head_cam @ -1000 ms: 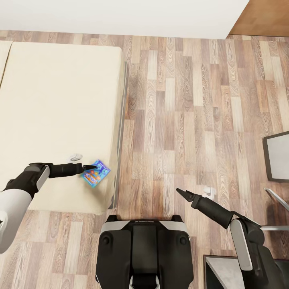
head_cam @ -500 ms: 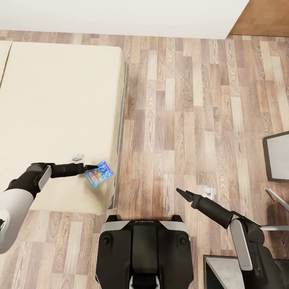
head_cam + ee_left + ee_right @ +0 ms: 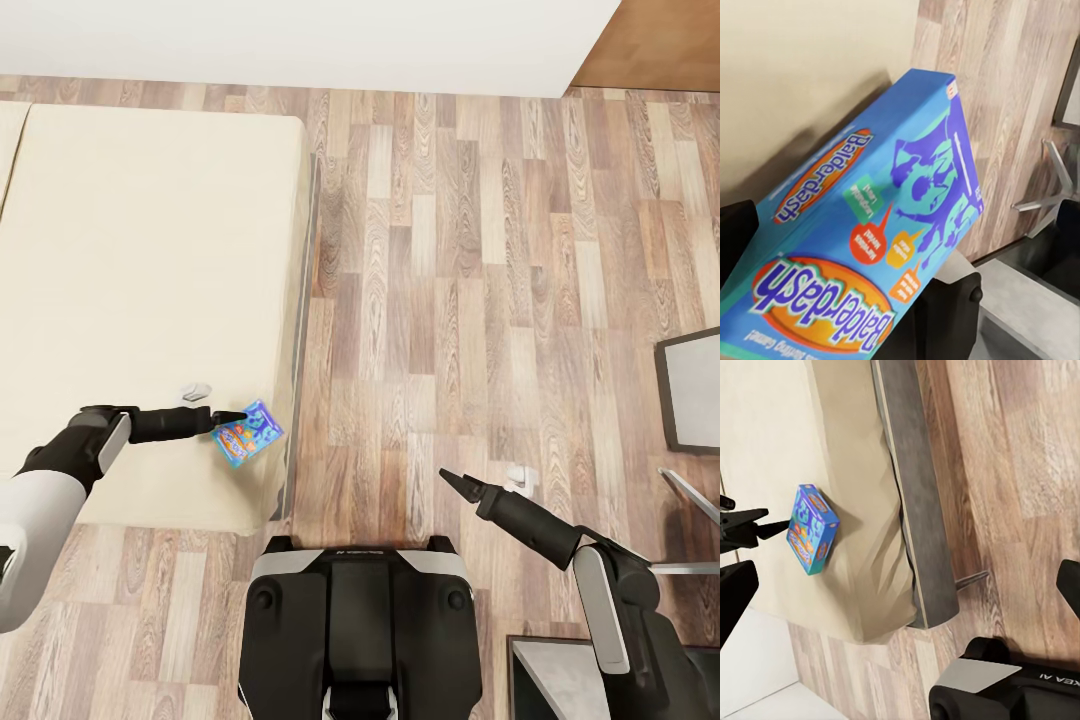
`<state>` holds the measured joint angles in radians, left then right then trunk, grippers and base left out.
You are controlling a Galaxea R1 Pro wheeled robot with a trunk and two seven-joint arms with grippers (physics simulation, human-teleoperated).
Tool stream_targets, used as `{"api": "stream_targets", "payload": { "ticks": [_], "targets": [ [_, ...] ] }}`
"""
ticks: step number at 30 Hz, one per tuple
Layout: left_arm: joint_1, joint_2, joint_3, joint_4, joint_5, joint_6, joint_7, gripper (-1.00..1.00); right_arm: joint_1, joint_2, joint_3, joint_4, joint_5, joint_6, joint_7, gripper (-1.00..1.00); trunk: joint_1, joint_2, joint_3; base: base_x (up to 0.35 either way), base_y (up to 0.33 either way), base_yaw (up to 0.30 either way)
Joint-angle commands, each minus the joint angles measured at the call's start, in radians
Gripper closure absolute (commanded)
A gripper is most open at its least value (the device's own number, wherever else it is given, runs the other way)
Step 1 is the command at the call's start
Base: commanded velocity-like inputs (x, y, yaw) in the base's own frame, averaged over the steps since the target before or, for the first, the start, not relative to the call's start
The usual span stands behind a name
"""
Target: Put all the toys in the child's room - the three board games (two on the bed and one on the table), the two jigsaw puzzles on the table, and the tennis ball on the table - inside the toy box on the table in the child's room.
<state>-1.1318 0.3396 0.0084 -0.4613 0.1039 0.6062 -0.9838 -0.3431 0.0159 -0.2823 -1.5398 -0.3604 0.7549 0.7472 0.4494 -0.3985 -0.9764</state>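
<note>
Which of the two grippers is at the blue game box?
The left gripper: its fingers grip the blue board game over the bed. The right gripper hangs empty above the floor.

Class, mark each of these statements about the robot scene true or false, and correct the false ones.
1. The left gripper holds a blue board game. True.
2. The board game lies flat in the middle of the bed. False: it is tilted up in the gripper near the bed's edge.
3. The right gripper is shut on a tennis ball. False: it hangs empty and open above the wood floor.
4. The box reads "Balderdash" in the left wrist view. True.
5. The floor is grey carpet. False: it is wood planks.
</note>
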Motion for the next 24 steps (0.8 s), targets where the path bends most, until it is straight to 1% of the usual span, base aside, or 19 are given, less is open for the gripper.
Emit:
{"api": "stream_targets", "payload": {
  "ticks": [1, 24],
  "targets": [
    [0.000, 0.000, 0.001, 0.000, 0.005, 0.009, -0.001, -1.00, 0.000, 0.001, -0.002, 0.000, -0.002, 0.006, 0.003, -1.00, 0.001, -0.002, -0.001, 0.000, 0.000, 0.000],
    [0.000, 0.001, 0.004, 0.000, 0.005, 0.008, -0.004, -1.00, 0.000, 0.001, -0.003, 0.000, -0.001, 0.007, 0.003, -1.00, 0.001, -0.002, -0.001, 0.000, 0.000, 0.000]
  ]
}}
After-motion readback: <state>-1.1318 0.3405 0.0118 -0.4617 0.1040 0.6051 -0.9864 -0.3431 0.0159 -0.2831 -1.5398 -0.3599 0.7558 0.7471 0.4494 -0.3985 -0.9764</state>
